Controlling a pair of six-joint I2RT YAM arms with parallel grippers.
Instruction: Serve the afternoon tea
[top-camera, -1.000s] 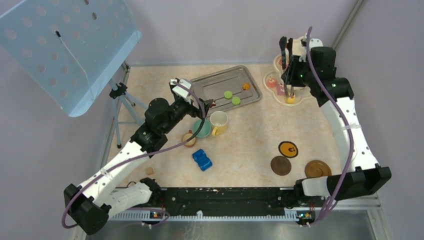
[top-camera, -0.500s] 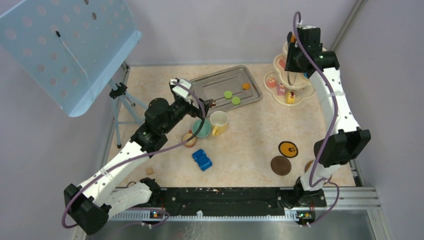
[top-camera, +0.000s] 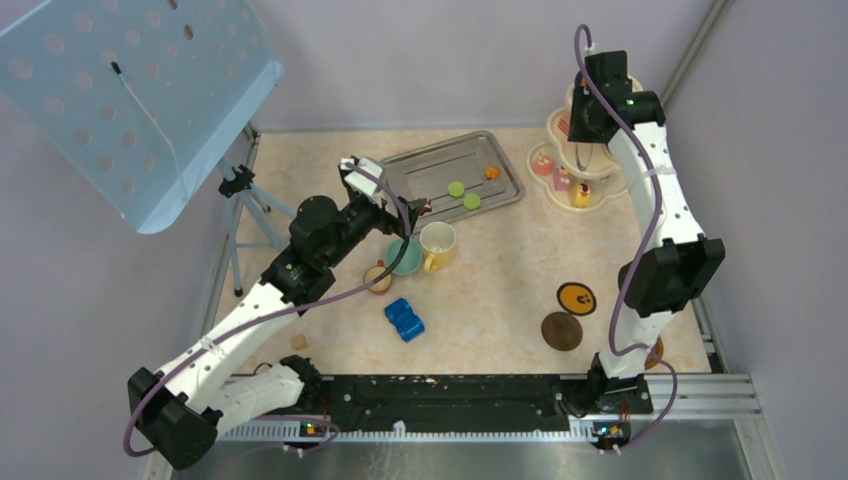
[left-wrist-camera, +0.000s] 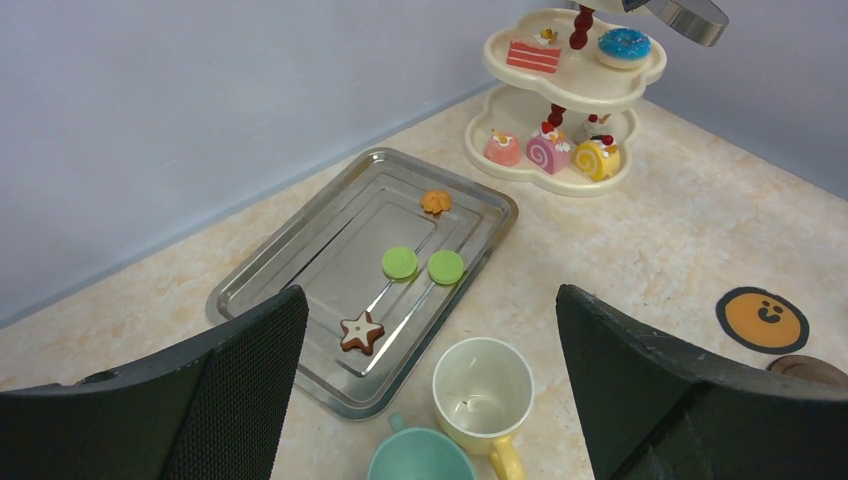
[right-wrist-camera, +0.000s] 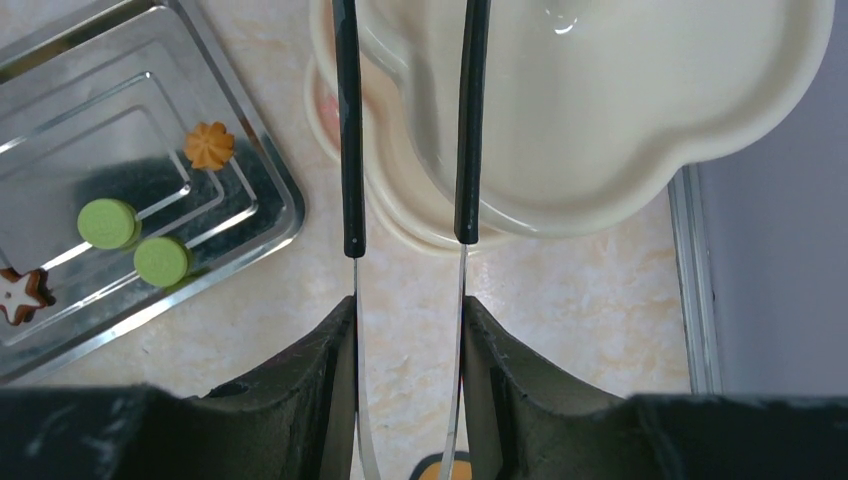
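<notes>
My right gripper (right-wrist-camera: 408, 310) is shut on black tongs (right-wrist-camera: 347, 130), whose tips reach over the empty top tier of the cream stand (right-wrist-camera: 600, 150). The stand (left-wrist-camera: 570, 185) carries a red slice (left-wrist-camera: 533, 55) and a blue donut (left-wrist-camera: 624, 43) on its middle tier, and four small cakes (left-wrist-camera: 547, 153) on its bottom tier. My left gripper (left-wrist-camera: 430, 300) is open and empty above the yellow-and-cream mug (left-wrist-camera: 482, 385) and teal cup (left-wrist-camera: 420, 462). The small brown cup (top-camera: 378, 277) stands beside them. The steel tray (left-wrist-camera: 260, 290) holds two green macarons (left-wrist-camera: 400, 262), a star biscuit (left-wrist-camera: 361, 331) and an orange biscuit (left-wrist-camera: 436, 202).
An orange-faced coaster (top-camera: 576, 298) and a brown coaster (top-camera: 561, 331) lie at the front right. Another coaster (top-camera: 655, 350) is mostly hidden behind the right arm. A blue toy car (top-camera: 404, 319) sits near the cups. A tripod (top-camera: 245, 195) with a perforated blue board (top-camera: 130, 90) stands at the left.
My right arm has moved the tongs sideways and slightly down over the stand. The left arm has not moved.
</notes>
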